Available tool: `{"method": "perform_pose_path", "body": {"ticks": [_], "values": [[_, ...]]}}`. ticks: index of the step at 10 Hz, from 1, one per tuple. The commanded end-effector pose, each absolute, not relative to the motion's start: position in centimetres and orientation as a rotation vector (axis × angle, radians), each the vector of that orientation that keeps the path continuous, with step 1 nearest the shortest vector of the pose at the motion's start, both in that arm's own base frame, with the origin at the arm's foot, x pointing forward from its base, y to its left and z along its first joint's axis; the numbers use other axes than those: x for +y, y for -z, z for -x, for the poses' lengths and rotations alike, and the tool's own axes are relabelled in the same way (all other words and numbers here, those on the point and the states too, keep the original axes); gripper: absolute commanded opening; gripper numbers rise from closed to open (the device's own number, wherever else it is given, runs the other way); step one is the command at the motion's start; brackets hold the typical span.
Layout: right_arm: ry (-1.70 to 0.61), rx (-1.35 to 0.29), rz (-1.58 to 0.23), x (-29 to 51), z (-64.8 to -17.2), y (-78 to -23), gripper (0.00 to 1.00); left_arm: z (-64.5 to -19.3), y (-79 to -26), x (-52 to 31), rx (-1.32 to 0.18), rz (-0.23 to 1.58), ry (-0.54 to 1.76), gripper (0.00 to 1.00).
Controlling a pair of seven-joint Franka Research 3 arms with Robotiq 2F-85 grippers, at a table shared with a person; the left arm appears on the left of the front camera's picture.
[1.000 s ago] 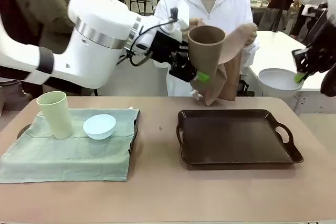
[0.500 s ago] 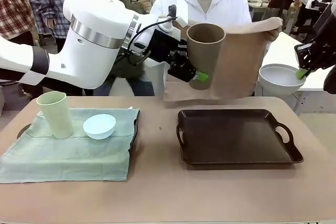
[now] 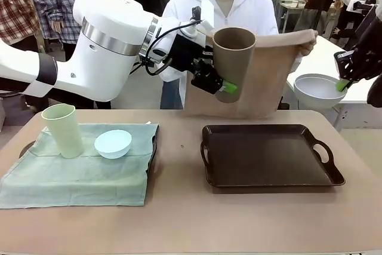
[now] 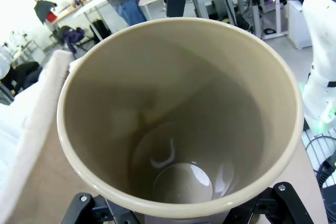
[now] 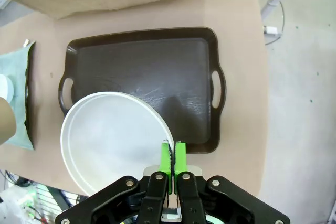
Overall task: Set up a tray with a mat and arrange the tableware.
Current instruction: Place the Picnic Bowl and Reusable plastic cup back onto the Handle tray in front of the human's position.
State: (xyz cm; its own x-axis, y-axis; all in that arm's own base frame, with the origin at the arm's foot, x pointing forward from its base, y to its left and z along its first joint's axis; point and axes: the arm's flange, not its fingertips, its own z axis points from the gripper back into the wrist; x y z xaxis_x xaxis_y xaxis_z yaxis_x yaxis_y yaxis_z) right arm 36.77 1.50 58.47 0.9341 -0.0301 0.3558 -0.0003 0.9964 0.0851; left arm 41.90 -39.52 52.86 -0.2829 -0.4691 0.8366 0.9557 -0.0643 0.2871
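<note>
While person spread mat (image 3: 262, 70) behind left gripper (image 3: 219, 86), clamped on brown tumbler (image 3: 233, 61), cloth risked snagging it; right gripper (image 5: 172, 156) pinched white bowl (image 5: 113, 140) rim.

Hidden from us: the left tray (image 3: 153, 147) beneath its green mat (image 3: 77, 171); the right arm (image 3: 361, 58), cut off.
</note>
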Motion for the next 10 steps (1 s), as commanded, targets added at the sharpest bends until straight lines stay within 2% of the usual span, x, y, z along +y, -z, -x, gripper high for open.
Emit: {"method": "perform_pose_path", "body": {"ticks": [1,10], "values": [[0.016,-0.363,-0.081,1.47,-36.83,-58.28,0.0,-42.03,-53.25,-39.6,-1.044,0.672,1.617,0.0],[0.016,-0.363,-0.081,1.47,-36.83,-58.28,0.0,-42.03,-53.25,-39.6,-1.044,0.672,1.617,0.0]]}}
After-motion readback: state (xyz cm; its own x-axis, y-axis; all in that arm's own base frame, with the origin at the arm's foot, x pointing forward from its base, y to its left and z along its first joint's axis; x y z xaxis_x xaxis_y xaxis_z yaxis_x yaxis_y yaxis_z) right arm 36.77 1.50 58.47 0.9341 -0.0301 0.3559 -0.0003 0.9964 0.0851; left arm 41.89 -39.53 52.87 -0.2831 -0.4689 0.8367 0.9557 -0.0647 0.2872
